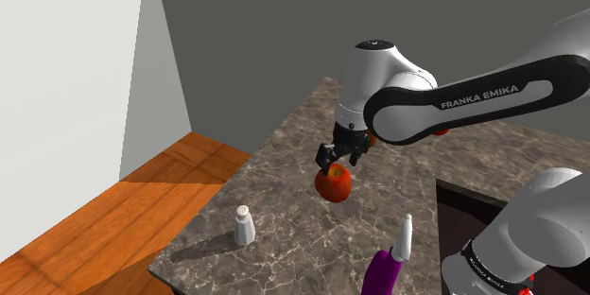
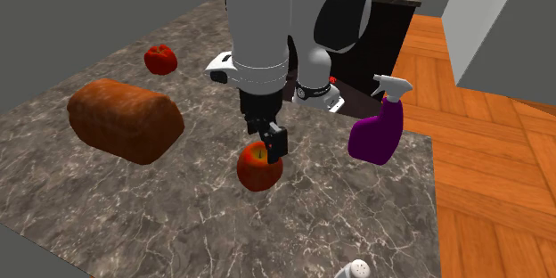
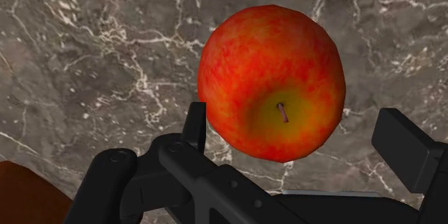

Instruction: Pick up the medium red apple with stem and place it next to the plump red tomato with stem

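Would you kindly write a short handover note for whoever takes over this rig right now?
The hand is open and hangs just above the apple. Its fingers stand on either side of the fruit and do not clasp it.
The apple appears to rest on the marble counter, stem up.
The tomato sits on the same counter, beyond the brown loaf and well apart from the apple.
Done: the hand is lined up over the apple.
Left: close on the apple, lift it, carry it past the loaf and set it down beside the tomato.
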Tool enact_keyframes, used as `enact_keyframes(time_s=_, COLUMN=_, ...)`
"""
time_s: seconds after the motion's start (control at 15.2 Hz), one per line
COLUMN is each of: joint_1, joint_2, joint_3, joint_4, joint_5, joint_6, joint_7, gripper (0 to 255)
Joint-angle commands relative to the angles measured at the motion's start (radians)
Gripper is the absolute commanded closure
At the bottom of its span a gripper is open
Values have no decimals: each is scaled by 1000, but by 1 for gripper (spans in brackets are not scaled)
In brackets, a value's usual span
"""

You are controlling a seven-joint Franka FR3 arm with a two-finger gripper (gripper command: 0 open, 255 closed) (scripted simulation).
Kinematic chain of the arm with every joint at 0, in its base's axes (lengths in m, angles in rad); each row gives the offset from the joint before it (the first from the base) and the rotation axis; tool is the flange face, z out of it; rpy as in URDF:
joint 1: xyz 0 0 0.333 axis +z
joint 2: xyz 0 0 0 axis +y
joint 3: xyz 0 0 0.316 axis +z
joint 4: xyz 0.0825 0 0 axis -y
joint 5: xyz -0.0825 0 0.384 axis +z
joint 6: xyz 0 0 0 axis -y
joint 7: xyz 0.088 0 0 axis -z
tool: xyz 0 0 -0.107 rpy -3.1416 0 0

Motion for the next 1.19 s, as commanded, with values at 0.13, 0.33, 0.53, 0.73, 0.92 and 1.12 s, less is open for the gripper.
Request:
enact_keyframes(time_s=0.13, joint_1=0, joint_2=0, joint_3=0, joint_4=0, joint_5=0, joint_6=1, joint_7=0, gripper=0)
enact_keyframes(time_s=0.33, joint_1=0, joint_2=0, joint_3=0, joint_4=0, joint_5=0, joint_6=1, joint_7=0, gripper=255)
enact_keyframes(time_s=0.53, joint_1=-1, joint_2=1, joint_3=0, joint_4=2, joint_5=-1, joint_6=0, joint_7=0, gripper=255)
enact_keyframes(time_s=0.73, joint_1=0, joint_2=1, joint_3=0, joint_4=1, joint_5=-1, joint_6=-1, joint_7=0, gripper=255)
enact_keyframes(time_s=0.92, joint_1=1, joint_2=-15, joint_3=-6, joint_4=16, joint_5=1, joint_6=-30, joint_7=-3, gripper=255)
enact_keyframes(time_s=1.12, joint_1=3, joint_2=-35, joint_3=-15, joint_4=42, joint_5=3, joint_6=-76, joint_7=-7, gripper=255)
